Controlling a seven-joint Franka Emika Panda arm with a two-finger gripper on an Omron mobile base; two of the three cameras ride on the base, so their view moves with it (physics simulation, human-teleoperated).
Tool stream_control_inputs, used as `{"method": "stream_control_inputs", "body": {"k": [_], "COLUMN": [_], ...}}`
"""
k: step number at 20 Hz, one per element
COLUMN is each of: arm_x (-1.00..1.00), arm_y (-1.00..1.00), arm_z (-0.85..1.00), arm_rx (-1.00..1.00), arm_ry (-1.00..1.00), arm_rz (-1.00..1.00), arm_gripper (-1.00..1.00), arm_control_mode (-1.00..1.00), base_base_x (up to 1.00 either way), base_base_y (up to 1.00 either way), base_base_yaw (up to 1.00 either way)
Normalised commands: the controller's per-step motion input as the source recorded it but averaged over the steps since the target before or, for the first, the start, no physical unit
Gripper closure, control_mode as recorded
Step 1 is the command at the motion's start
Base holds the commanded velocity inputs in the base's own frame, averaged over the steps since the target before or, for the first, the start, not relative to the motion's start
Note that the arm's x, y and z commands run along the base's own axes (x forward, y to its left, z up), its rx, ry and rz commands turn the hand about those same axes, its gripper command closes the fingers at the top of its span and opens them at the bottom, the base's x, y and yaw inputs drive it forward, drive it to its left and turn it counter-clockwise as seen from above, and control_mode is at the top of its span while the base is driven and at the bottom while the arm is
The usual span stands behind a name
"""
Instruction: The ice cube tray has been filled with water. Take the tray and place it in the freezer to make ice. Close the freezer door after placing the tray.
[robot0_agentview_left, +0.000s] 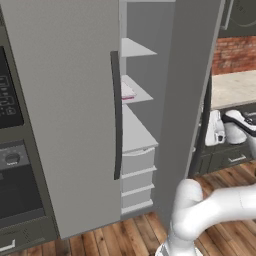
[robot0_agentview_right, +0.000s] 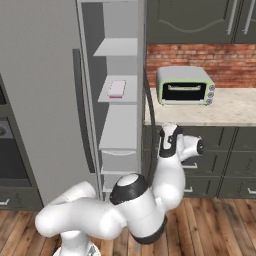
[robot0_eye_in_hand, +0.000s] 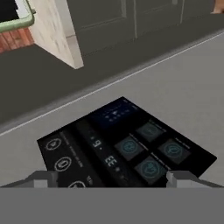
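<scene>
Freezer door (robot0_eye_in_hand: 175, 100): broad, stiff, probably heavy-swinging; push flat beside its black dispenser panel (robot0_eye_in_hand: 127, 148); pincer (robot0_eye_in_hand: 111, 178) spread, holding nothing.

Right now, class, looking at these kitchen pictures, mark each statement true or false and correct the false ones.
1. The ice cube tray lies on a white shelf inside the freezer. True.
2. The freezer door is shut. False: it stands open.
3. The end effector grips the tray. False: its jaws are open and hold nothing, facing the door's black dispenser panel.
4. A toaster oven sits on the counter beside the freezer. True.
5. The tray stands upright on its edge. False: it lies flat.
</scene>
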Motion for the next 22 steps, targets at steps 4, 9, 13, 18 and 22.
{"method": "stream_control_inputs", "body": {"k": [4,9,13,18,22], "arm_x": [0.00,0.04,0.14,0.36,0.49], "arm_y": [1.00,1.00,1.00,1.00,1.00], "arm_z": [-0.19,-0.14,-0.10,-0.03,0.00], "arm_rx": [-0.20,-0.18,-0.21,-0.21,-0.21], "arm_ry": [0.00,0.00,0.00,0.00,0.00], "arm_rz": [0.02,0.00,0.00,-0.05,-0.13], "arm_gripper": [-1.00,-1.00,-1.00,-1.00,-1.00], "arm_control_mode": [-1.00,-1.00,-1.00,-1.00,-1.00], "base_base_x": [0.00,0.00,0.00,0.00,0.00], "base_base_y": [0.00,0.00,0.00,0.00,0.00], "base_base_yaw": [0.00,0.00,0.00,0.00,0.00]}}
